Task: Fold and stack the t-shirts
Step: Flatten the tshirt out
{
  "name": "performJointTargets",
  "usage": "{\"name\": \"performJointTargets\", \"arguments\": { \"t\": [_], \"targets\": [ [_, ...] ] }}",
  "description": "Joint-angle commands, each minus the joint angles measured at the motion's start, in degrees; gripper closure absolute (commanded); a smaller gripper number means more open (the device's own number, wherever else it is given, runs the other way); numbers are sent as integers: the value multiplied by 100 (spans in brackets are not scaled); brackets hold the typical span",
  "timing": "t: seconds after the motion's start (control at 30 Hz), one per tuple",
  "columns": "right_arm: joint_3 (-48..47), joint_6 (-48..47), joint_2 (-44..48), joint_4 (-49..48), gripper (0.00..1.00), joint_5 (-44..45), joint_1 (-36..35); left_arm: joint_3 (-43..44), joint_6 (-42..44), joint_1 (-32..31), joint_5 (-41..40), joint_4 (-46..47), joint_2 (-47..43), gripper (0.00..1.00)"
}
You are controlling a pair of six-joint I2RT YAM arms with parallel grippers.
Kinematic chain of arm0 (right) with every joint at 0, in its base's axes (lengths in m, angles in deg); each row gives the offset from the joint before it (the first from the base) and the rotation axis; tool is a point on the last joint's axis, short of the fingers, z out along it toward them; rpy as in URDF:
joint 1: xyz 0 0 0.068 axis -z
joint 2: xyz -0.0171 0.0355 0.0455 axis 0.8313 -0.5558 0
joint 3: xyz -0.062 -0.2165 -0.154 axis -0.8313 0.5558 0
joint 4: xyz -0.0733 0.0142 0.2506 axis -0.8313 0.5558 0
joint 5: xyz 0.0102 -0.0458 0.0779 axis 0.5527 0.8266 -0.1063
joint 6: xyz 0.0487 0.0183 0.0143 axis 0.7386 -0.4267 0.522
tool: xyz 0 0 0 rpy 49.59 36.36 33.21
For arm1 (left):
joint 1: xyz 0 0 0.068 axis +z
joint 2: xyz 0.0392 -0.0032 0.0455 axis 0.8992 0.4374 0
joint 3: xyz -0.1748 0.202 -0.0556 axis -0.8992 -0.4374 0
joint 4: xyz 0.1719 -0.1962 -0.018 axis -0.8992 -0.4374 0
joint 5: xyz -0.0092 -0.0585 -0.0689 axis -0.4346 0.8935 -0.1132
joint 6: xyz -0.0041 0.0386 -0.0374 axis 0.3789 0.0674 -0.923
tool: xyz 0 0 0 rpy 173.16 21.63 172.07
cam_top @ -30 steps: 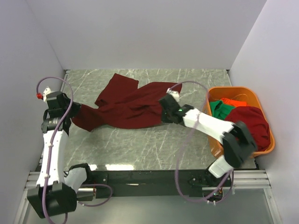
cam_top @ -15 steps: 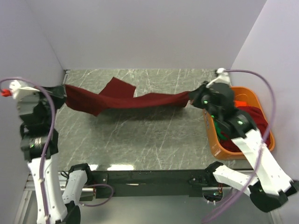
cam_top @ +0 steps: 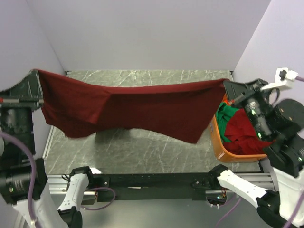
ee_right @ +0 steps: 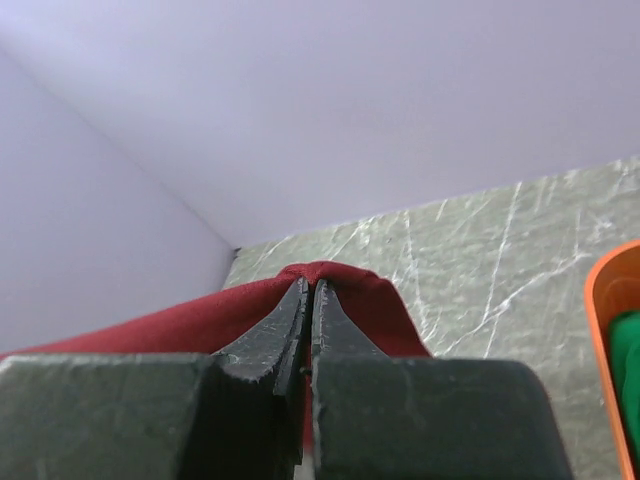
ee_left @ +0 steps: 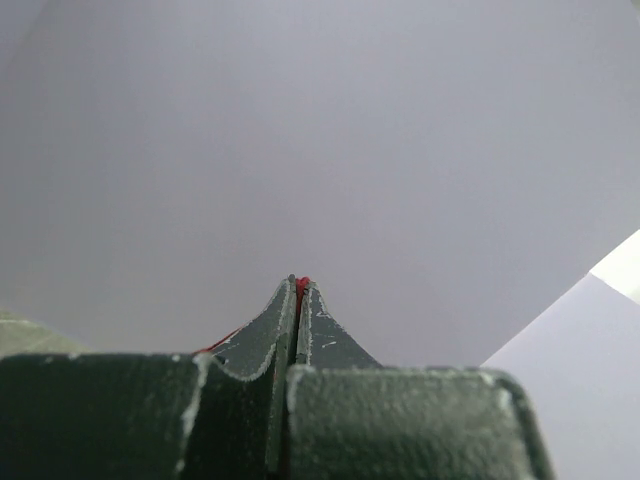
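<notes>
A dark maroon t-shirt (cam_top: 128,108) hangs stretched in the air across the whole table, held at both ends. My left gripper (cam_top: 37,73) is shut on its left corner, high at the left wall; a thin red cloth edge shows between the fingers in the left wrist view (ee_left: 299,285). My right gripper (cam_top: 225,84) is shut on its right corner, high by the basket's left side; maroon cloth drapes round the fingertips in the right wrist view (ee_right: 345,295). A green t-shirt (cam_top: 224,115) and another maroon t-shirt (cam_top: 244,130) lie in the basket. The orange-red one is hidden.
The orange plastic basket (cam_top: 219,145) stands at the table's right edge, under my right arm. The grey marble table (cam_top: 142,152) shows below the hanging shirt. White walls close in left, back and right.
Both grippers have risen and moved apart. The maroon shirt has left the table and now hangs spread out as a wide sheet between them.
</notes>
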Motion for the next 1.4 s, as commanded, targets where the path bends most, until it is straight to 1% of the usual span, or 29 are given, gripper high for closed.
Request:
{"name": "performJointTargets", "arguments": {
  "t": [0.0,0.07,0.1,0.13,0.17,0.23,0.33,0.43,0.47,0.5,0.53,0.57,0.6,0.63,0.7,0.77,0.87,0.9,0.97,1.0,1.03,1.1,1.13,1.17,1.2,1.23,1.3,1.33,1.37],
  "targets": [
    [-28,-246,-791,-507,100,5,257,-245,-214,18,155,822,666,99],
    [129,-149,-1169,-1095,100,-451,827,-429,-302,18,304,1176,1042,99],
    [217,34,-1302,-1360,100,-1097,1064,-448,-311,18,339,1560,1201,99],
    [444,123,-1443,-1650,100,-1312,1388,-474,-311,18,418,1756,1368,99],
    [508,211,-1749,-2157,100,-1515,1522,-483,-364,18,480,1958,1753,99],
    [447,343,-2154,-2556,100,-1866,1672,-414,-399,27,594,2547,2211,99],
    [-148,387,-3059,-3075,100,-2157,1866,165,-522,27,936,3082,3362,99],
    [-1193,370,-4017,-3463,100,-2299,1962,1403,-601,18,1253,3304,4985,99],
    [-1580,370,-4559,-3376,100,-2342,1980,2207,-619,18,1341,3287,5287,99],
    [-2393,344,-4834,-3332,100,-2369,2015,2641,-645,18,1507,3261,5603,99],
    [-2801,335,-5072,-3270,100,-2387,2033,3063,-689,27,1631,3269,6146,99],
    [-3188,335,-5483,-3157,100,-2430,2059,3920,-750,27,1719,3261,6404,99],
    [-3818,343,-5652,-3129,100,-2439,2085,4320,-803,27,1850,3252,6641,99],
    [-4077,361,-5767,-3129,100,-2440,2103,4846,-943,71,1904,3287,6931,99],
    [-4220,414,-5839,-3278,100,-2440,2138,4843,-1137,202,2053,3751,6951,99],
    [-3958,449,-5576,-3558,100,-2413,2165,4361,-1199,282,2045,4068,6653,99],
    [-2993,475,-5128,-3805,100,-2387,2200,3833,-945,405,2080,3956,6240,99],
    [-2416,501,-5022,-3858,100,-2413,2209,3649,-875,431,2124,3903,6126,99],
    [-1841,572,-4741,-3937,100,-2483,2218,2667,-795,431,2150,3928,5670,99],
    [-1221,624,-4636,-3946,100,-2492,2209,2228,-786,440,2176,4042,5476,99],
    [-866,677,-4408,-4033,100,-2536,2209,1232,-760,431,2081,4060,5031,99],
    [202,905,-4179,-4104,100,-2615,2209,85,-829,431,1992,4296,4519,99],
    [557,1002,-3977,-4113,100,-2720,2209,-991,-899,423,1992,4324,4064,99],
    [926,1185,-3871,-4157,100,-2799,2217,-1506,-935,431,1853,4228,3833,99],
    [1626,1274,-3765,-4201,100,-2861,2209,-2008,-970,423,1782,4158,3605,99],
    [1981,1458,-3608,-4254,100,-3001,2217,-2944,-1049,431,1677,4001,3167,99],
    [2989,1661,-3466,-4298,100,-3098,2165,-3801,-1128,423,1334,3745,2761,99],
    [3291,1784,-3387,-4315,100,-3125,2130,-4563,-1233,423,1229,3500,2393,99],
    [3573,1785,-3352,-4307,100,-3169,2095,-4936,-1269,423,1167,3454,2216,99]
  ]
}}
